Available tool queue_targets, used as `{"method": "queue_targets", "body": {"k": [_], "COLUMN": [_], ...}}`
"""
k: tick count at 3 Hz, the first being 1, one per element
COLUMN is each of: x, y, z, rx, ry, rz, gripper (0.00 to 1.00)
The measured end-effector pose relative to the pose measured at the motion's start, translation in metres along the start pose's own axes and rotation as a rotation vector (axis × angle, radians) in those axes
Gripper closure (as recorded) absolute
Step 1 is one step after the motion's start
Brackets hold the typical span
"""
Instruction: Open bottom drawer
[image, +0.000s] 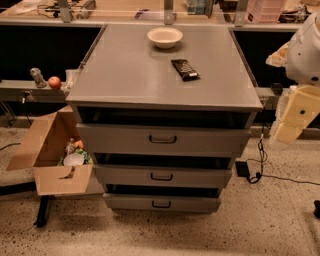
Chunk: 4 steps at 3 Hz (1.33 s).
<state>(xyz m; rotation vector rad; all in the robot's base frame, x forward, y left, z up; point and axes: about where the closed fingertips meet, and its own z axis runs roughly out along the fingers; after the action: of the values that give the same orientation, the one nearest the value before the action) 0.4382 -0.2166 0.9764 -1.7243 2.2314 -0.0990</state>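
The grey metal cabinet (150, 70) stands in the middle of the view with three drawer fronts facing me. The bottom drawer (130, 202) is the lowest and narrowest front, just above the floor, with a small dark loop handle (161, 204) at its centre. A dark gap shows above its front. The middle drawer (125, 176) and the top drawer (115, 139) sit above it. My white and cream arm (300, 105) shows at the right edge, beside the cabinet top. My gripper is in view there, open.
A white bowl (165, 36) and a dark snack bar (185, 69) lie on the cabinet top. An open cardboard box (50, 150) with items stands left of the drawers. A black adapter (243, 168) with its cable lies on the floor at the right. An apple (54, 82) sits on a left ledge.
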Motion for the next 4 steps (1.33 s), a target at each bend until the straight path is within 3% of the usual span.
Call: {"method": "queue_targets", "body": {"k": [1,2,3,4], "x": [0.001,0.001,-0.004,-0.021], "y": [0.015,0.015,0.022,0.050], "z": [0.032,0.032,0.055,0.116], "rx": [-0.037,-0.037,-0.041,-0.071], "ry": [0.002,0.002,0.016,0.004], "rz": [-0.012,-0.012,-0.032,-0.082], "gripper": [0.00,0.00,0.00,0.00]}}
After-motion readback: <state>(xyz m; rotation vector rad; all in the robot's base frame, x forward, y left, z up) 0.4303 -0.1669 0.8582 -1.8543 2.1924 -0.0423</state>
